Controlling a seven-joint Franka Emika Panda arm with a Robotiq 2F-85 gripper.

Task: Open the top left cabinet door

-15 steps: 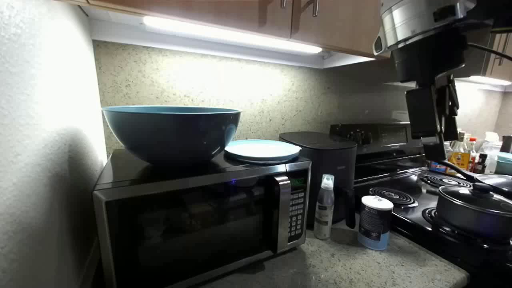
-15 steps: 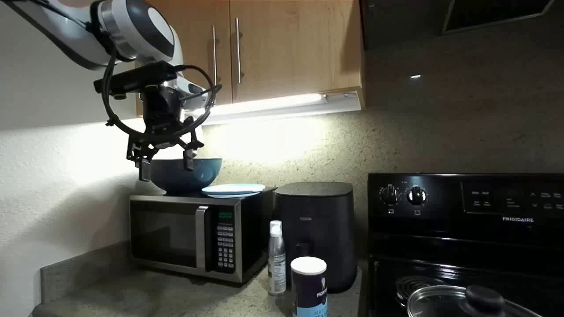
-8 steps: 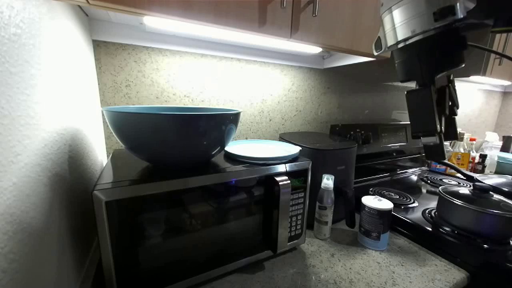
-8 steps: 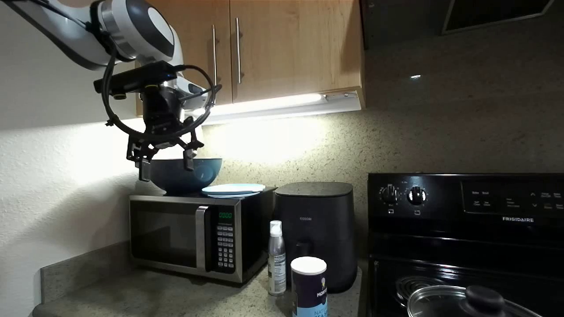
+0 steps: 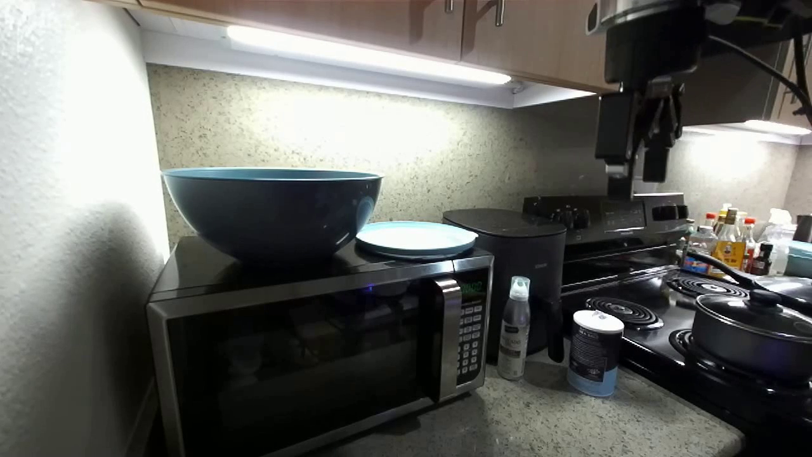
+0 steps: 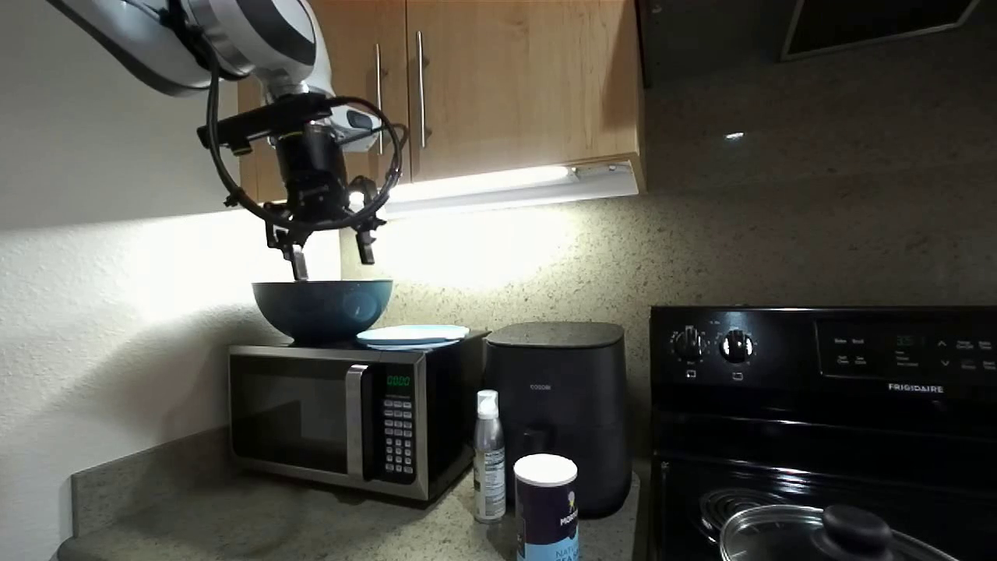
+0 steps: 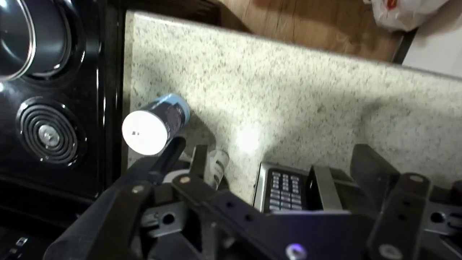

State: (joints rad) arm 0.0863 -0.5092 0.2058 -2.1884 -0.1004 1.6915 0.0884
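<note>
- The microwave [image 6: 300, 413] stands on the counter [image 6: 234, 514], bearing the bowl [image 6: 323, 308] and pale discs [image 6: 413, 335].
- The gripper [image 6: 333, 266] points down, fingers [image 6: 299, 263] spread wide, apart from the left door [image 6: 357, 39].
- The left door hangs closed above the microwave, partly behind the arm [image 6: 156, 54] in an exterior view.
- The bottle [image 6: 489, 467] stands upright before the fryer [image 6: 557, 421].
- The right door [image 6: 522, 86] is closed.
- The salt can [image 6: 547, 506] stands upright near the bottle.
- The stove [image 6: 779, 436] bears a lidded pot [image 5: 748, 349].

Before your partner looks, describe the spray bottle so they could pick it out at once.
In both exterior views, find the microwave, then the black air fryer right of it. In front of that stands the spray bottle, slim and silvery, unlike the wider, dark-bodied canister nearby.
</note>
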